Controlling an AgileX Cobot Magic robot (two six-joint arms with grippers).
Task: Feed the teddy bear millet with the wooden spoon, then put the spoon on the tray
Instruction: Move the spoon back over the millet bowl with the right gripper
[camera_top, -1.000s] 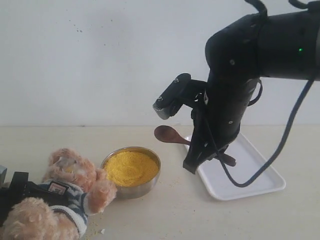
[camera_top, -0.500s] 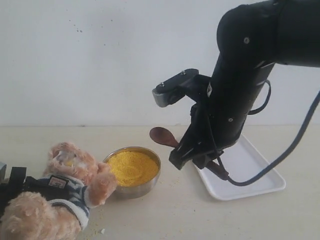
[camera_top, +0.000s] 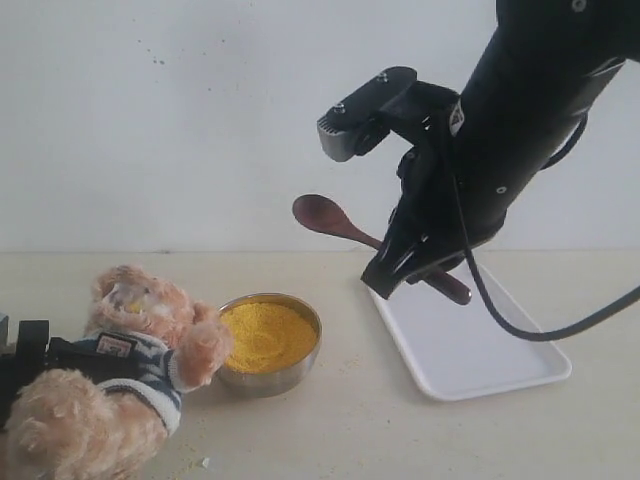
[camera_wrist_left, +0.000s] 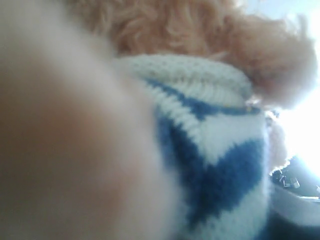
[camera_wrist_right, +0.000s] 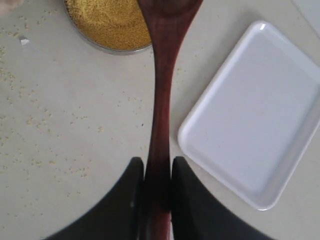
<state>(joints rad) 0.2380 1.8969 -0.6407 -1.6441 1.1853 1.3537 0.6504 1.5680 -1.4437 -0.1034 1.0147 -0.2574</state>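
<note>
While the right gripper (camera_wrist_right: 157, 167) keeps its jaws pinched on the wooden spoon (camera_wrist_right: 162, 90), I see the spoon held in the air above the middle of the worktop (camera_top: 350, 430), bowl end pointing toward the left edge. I judge it light and rigid, with smooth wood that could twist in a loose pinch. The hold sits low on the slim handle, which looks right to me: it leaves the oval end free to dip.

The millet (camera_top: 265, 335) mounds in a steel bowl (camera_top: 268, 378) near the middle; fine and loose, it will likely spill off at any tilt, and stray grains already dot the worktop. The tray (camera_top: 480, 340) lies toward the right edge, thin, stiff and probably easy to nudge.

The teddy bear (camera_top: 130, 360) lies at the left edge, soft and yielding. The left gripper (camera_top: 22, 365) is against it, and its jaws seem to be closed on it, about half open.

A small chest badge shows on the striped shirt; I cannot read it, nor any other writing.
</note>
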